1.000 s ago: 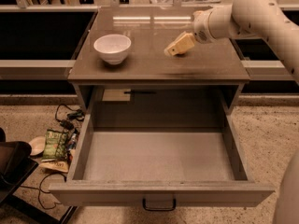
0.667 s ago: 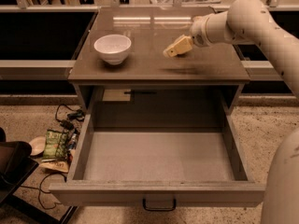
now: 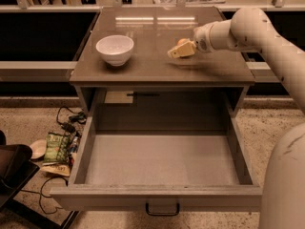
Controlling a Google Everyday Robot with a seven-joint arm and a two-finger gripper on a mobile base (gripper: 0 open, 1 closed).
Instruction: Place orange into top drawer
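Orange [image 3: 183,42] sits behind end effector [image 3: 177,51] on tabletop [image 3: 143,67].

The top [image 3: 152,71] was glossy, the drawer [image 3: 162,162] matt, its handle [image 3: 162,209] dark metal. The gripper [image 3: 180,51], over the top's right side, looked smooth plastic.

gripper [image 3: 181,50] low at end of outstretched arm [image 3: 248,30]

High frontal view, end effector [image 3: 174,52] upper right
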